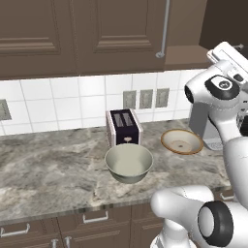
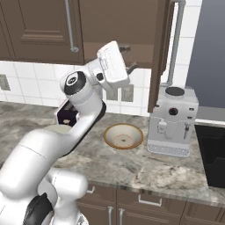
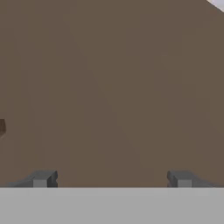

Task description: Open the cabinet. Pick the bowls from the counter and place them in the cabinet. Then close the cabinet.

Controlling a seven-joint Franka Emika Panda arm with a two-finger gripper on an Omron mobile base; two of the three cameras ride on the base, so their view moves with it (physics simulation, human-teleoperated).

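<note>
Raised arm at the dark brown wooden wall cabinet point(image 2: 39, 26) with panelled doors and long silver bar handles. I see the claw point(image 2: 127, 58) held high, its two dark fingers spread wide apart with nothing between them, pointing toward the inner face of the open cabinet door. In the hand view the fingertips point(image 3: 43, 178) stand far apart against a flat brown surface just ahead of them. The right-hand cabinet door point(image 2: 159, 52) stands swung out, just beyond the claw; its bar handle point(image 2: 175, 44) runs down the far edge.

Well below the claw lies the grey-brown marbled stone counter point(image 1: 43, 169). On it, under the claw and slightly toward the base, sits the shallow cream bowl with an orange-yellow rim point(image 2: 123, 136). The deep greyish-cream bowl point(image 1: 129, 162) stands further from the claw, toward the arm's left, just in front of a dark two-slot toaster point(image 1: 124, 127). The two bowls are apart, both upright. A white coffee machine point(image 2: 172, 121) stands on the counter below the open door, beside the rimmed bowl.
</note>
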